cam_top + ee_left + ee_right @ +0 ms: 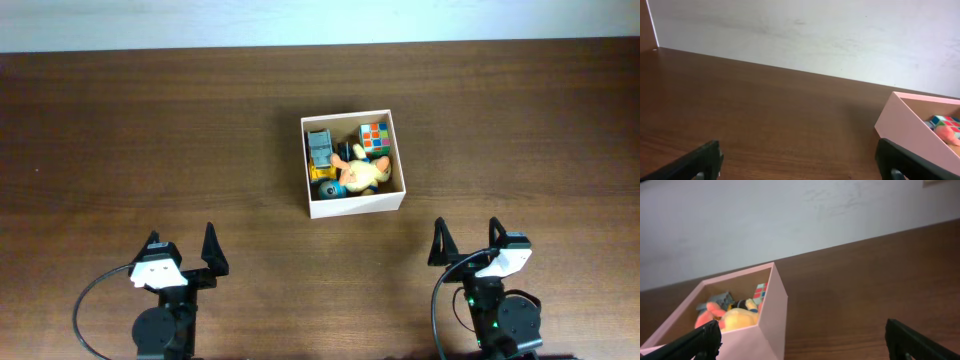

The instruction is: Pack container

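The container (pixel 355 207) is a square white box, tan inside, on the brown table at centre. It holds a colour cube (pixel 374 137), a grey toy (pixel 320 149) and a yellow plush toy (pixel 358 175). My left gripper (pixel 184 255) is open and empty near the front edge, left of the box. My right gripper (pixel 466 243) is open and empty at the front right. The left wrist view shows the box's corner (pixel 900 122) at the right. The right wrist view shows the box (pixel 772 315) with the toys at the left.
The brown wooden table (pixel 150 130) spreads all round the box. A pale wall (pixel 815 30) rises behind the table's far edge. Black cables (pixel 85 310) loop beside both arm bases at the front.
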`<state>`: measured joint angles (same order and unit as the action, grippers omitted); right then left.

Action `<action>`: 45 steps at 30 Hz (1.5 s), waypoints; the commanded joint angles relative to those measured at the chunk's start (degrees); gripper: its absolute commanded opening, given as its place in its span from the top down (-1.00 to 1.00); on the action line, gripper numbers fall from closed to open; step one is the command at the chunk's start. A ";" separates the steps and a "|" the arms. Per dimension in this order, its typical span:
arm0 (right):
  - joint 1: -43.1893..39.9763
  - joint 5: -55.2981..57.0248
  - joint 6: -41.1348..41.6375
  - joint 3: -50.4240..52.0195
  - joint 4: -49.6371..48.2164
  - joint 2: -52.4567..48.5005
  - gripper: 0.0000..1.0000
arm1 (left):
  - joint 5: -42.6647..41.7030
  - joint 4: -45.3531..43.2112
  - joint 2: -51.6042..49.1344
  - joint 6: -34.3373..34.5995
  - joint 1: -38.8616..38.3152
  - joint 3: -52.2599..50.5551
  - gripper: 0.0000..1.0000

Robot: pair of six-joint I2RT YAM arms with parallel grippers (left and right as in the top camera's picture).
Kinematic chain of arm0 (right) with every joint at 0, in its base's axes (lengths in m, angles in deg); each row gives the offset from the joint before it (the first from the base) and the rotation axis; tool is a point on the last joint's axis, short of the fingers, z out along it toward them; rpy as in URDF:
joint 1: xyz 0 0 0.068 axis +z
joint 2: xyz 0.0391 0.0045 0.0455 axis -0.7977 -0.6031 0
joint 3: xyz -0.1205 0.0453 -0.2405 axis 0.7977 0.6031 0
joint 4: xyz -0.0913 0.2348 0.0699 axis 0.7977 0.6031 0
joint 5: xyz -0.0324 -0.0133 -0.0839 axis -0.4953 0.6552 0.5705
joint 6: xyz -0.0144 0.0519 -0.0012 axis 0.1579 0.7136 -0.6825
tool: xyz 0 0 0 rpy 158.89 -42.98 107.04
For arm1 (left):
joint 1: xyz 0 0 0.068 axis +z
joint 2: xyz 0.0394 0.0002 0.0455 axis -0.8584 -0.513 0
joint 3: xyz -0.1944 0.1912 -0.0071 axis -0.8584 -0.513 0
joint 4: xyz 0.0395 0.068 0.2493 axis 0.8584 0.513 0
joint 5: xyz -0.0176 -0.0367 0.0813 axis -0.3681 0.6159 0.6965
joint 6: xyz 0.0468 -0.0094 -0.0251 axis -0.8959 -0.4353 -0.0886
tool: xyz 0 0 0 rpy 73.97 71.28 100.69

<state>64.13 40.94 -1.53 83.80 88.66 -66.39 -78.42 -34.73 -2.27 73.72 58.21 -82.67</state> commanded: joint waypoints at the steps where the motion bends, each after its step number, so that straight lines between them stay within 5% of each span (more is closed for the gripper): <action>1: -2.10 -2.10 -5.18 0.37 0.57 0.55 -0.97 | -0.63 0.22 0.44 -1.09 0.35 -0.17 -0.99; 45: -6.54 -4.17 -5.11 0.37 0.87 0.55 -0.97 | -0.63 0.22 0.44 -1.09 0.35 -0.17 -0.99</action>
<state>58.17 37.31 -6.01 83.80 89.10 -66.39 -78.42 -34.73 -2.27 73.72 58.21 -82.67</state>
